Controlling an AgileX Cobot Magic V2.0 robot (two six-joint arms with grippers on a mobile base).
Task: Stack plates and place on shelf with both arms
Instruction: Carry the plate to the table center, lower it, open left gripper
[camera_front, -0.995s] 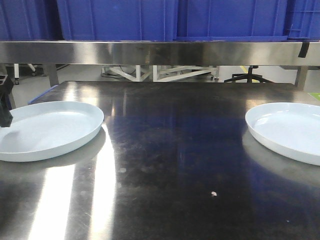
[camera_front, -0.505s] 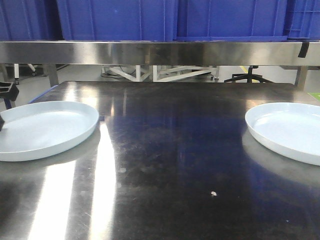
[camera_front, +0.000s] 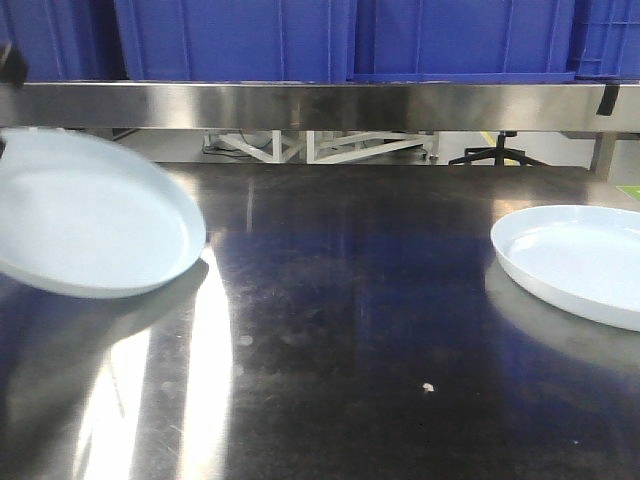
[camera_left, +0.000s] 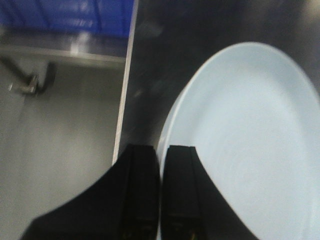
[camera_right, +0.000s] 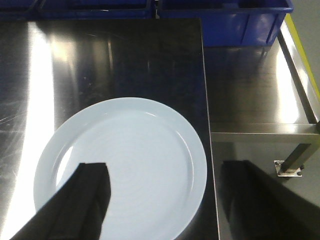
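Observation:
Two pale blue plates show in the front view. The left plate (camera_front: 95, 215) hangs tilted above the steel table (camera_front: 350, 300), its image blurred. My left gripper (camera_left: 160, 160) is shut on that plate's (camera_left: 245, 140) left rim, one finger above and one below. The right plate (camera_front: 575, 260) lies flat on the table near its right edge. My right gripper (camera_right: 167, 167) stands open above this plate (camera_right: 130, 155), one finger over the plate and the other past the table's edge. The shelf rail (camera_front: 320, 105) runs across the back.
Large blue crates (camera_front: 330, 40) fill the shelf above the rail. The table's right edge (camera_right: 207, 100) drops to a lower steel frame (camera_right: 260, 100). A blue crate (camera_right: 225, 20) sits beyond the table. An office chair (camera_front: 495, 152) stands behind.
The left plate has come up off the table and tilted, held by my left gripper, which rose with it. The right plate has not moved.

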